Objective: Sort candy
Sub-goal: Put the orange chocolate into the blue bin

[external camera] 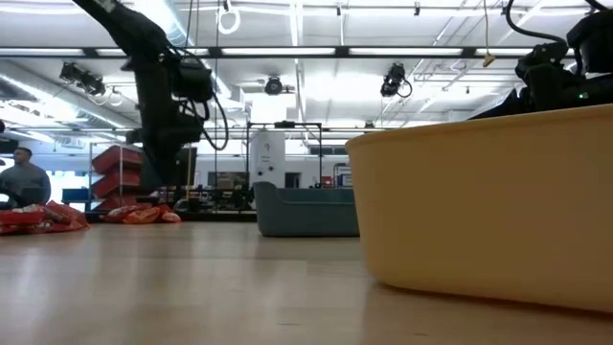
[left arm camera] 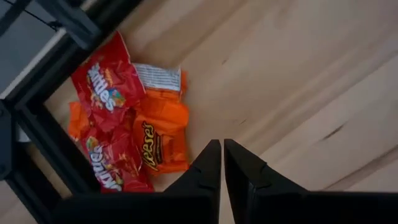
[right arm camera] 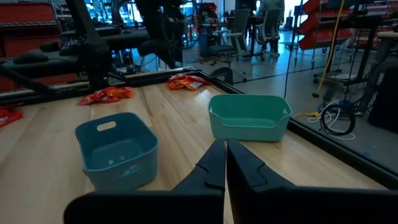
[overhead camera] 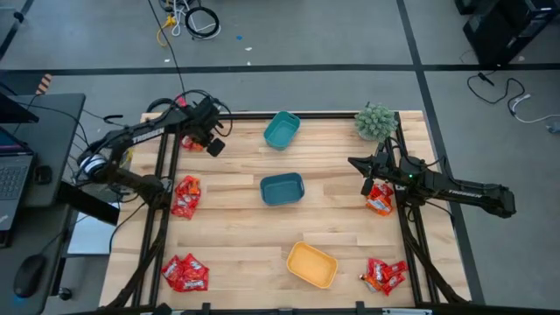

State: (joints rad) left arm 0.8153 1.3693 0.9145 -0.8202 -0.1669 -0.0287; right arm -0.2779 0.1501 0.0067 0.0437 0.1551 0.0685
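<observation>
Small wrapped candies in red and orange wrappers lie in several piles on the wooden table: at the far left, the left middle, the near left, the right middle and the near right. My left gripper is shut and empty, just right of the far-left pile. Its wrist view shows the shut fingertips beside that pile of red and orange wrappers. My right gripper is shut and empty, above the table just beyond the right-middle pile.
A teal bin stands at the far middle, a blue-teal bin in the centre and a yellow-orange bin at the near middle. A small green plant stands at the far right corner. Black frame rails run along both table sides.
</observation>
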